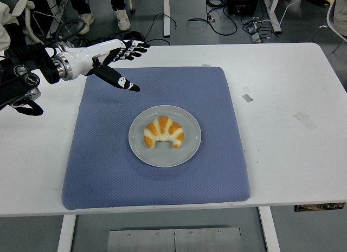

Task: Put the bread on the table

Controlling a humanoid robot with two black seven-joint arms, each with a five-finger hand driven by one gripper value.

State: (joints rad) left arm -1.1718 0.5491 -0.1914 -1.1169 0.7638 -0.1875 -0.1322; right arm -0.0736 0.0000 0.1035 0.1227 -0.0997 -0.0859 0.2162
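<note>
- Table (282, 154): smooth white top with a matt, laminate-like finish; a few small pale tape-like patches lie flat on it.
- Mat (108, 170): blue-grey cloth, matt, with a fine dimpled weave and softly rounded, padded edges.
- Plate (191, 146): smooth pale grey, ceramic-like or plastic, with a slight sheen along the rim.
- Bread (163, 131): croissant with a golden-brown baked crust crossed by paler bands; dry, matt surface.
- Left hand (116, 59): glossy white hard-plastic shell with black fingers, their finish duller; the forearm behind it is black with a metallic ring at the wrist.
</note>
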